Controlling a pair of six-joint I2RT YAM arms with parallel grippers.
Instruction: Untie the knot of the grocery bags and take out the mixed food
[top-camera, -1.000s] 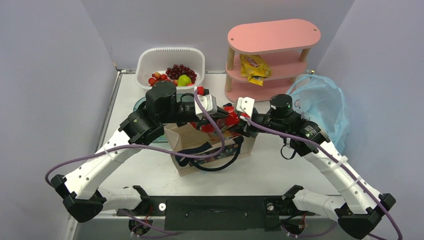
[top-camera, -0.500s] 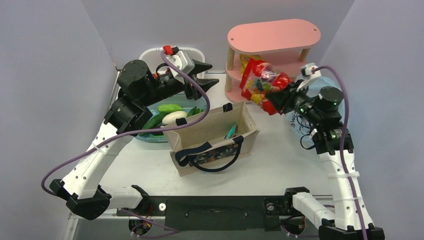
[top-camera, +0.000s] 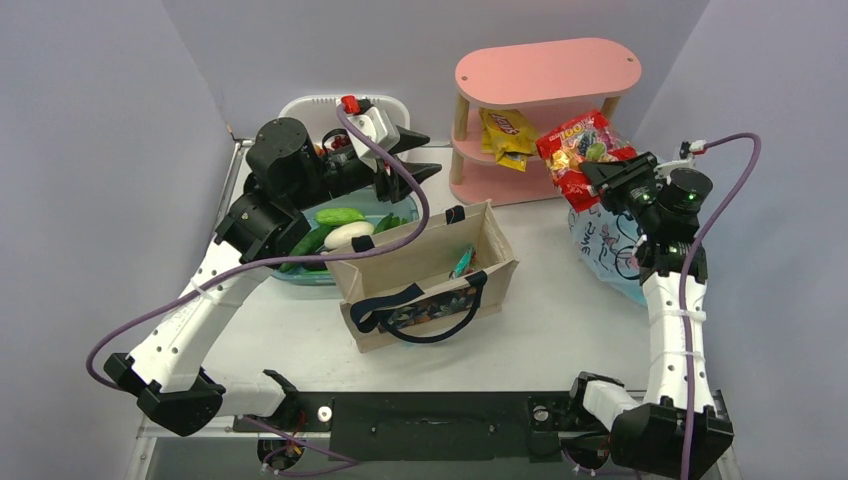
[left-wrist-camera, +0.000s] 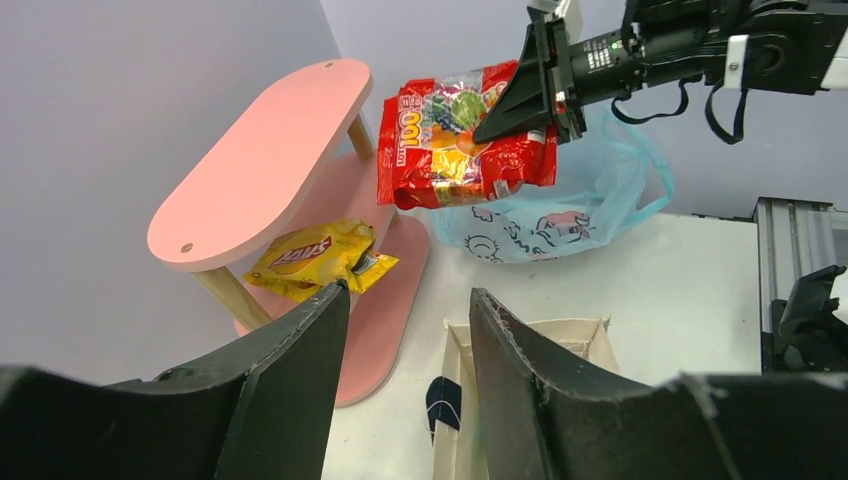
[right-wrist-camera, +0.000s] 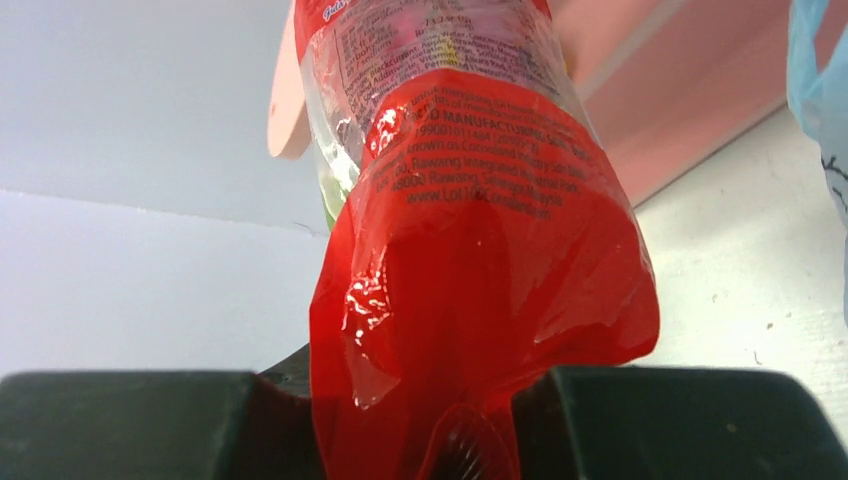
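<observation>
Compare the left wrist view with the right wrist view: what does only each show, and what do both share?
Only the left wrist view shows the yellow packet on the pink shelf, the tote and the open left gripper. Only the right wrist view shows the small print on the back of the red packet. Both show that packet clamped in the right gripper, the pink shelf and the blue bag.

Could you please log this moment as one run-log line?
right gripper: shut on red snack packet, raised near pink shelf | left gripper: open, empty
</observation>
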